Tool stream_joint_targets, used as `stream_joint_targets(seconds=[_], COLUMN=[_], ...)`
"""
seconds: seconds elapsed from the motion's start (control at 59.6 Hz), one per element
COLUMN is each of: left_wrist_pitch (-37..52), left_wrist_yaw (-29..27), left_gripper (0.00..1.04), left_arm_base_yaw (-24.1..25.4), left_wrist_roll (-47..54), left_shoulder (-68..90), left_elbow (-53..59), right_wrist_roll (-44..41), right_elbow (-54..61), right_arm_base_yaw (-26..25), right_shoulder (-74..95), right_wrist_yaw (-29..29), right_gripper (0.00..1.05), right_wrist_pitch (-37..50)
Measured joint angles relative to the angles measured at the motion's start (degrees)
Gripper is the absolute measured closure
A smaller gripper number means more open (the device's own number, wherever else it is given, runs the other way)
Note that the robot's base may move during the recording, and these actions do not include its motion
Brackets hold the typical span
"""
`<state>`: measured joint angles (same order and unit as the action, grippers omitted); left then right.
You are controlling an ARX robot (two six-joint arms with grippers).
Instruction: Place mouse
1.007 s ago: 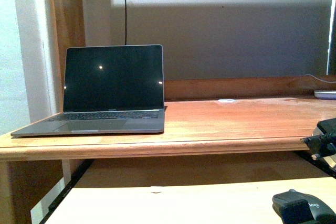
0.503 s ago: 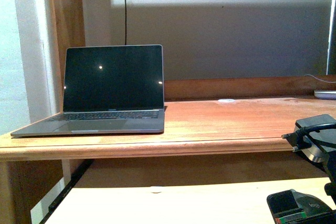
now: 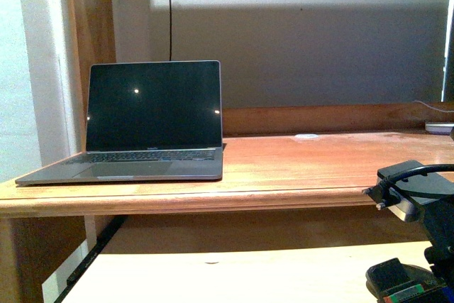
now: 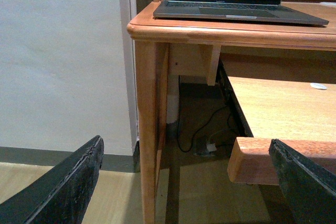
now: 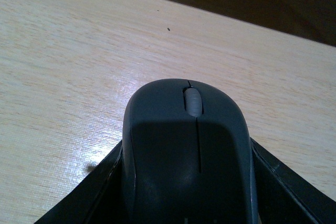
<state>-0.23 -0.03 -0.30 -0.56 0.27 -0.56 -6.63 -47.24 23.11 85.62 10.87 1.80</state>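
The wooden table fills the scene, its top running from left to far right. Under it, nearer, a pale pull-out shelf juts forward. The table top's front edge looks like the main thing the arm must clear if the mouse is meant for the top.

An open laptop with a dark screen sits on the left part of the table. The stretch to its right looks bare enough to set something down.

The left hand hangs off the table's left corner, its fingers spread wide with nothing between them.

The right hand is low at the near right, over the shelf. Its two black fingers press against both flanks of the mouse, so it seems to have hold of it. I cannot tell whether the mouse rests on the shelf or is just lifted.

The mouse looks light and rigid. Its smooth matte dome narrows toward the wheel, so it is likely to slip out of a pinch. The straight side walls low down, where the fingers sit now, look like the best place to hold it.

A small white disc lies far back on the table, well apart from the laptop and easy to avoid.
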Motion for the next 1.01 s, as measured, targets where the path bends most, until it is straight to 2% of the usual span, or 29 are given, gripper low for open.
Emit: stream_joint_targets(seconds=[0.269,0.487,0.654,1.007], left_wrist_pitch=[0.0,0.0,0.0,0.0], left_wrist_yaw=[0.0,0.0,0.0,0.0], left_gripper=[0.08,0.08,0.08,0.08], left_arm_base_yaw=[0.0,0.0,0.0,0.0], left_wrist_roll=[0.0,0.0,0.0,0.0], left_shoulder=[0.0,0.0,0.0,0.0], left_elbow=[0.0,0.0,0.0,0.0], right_wrist_roll=[1.4,6.4,9.5,10.1], right_elbow=[-1.0,-3.8,-14.7,-40.4], right_arm_base_yaw=[0.0,-0.5,0.4,7.3], right_shoulder=[-1.4,-8.3,-7.6,12.8], right_wrist_yaw=[-0.4,-3.8,-2.3,4.6], right_gripper=[0.47,0.47,0.47,0.47], right_wrist_pitch=[-2.8,-6.4,-8.5,-9.6])
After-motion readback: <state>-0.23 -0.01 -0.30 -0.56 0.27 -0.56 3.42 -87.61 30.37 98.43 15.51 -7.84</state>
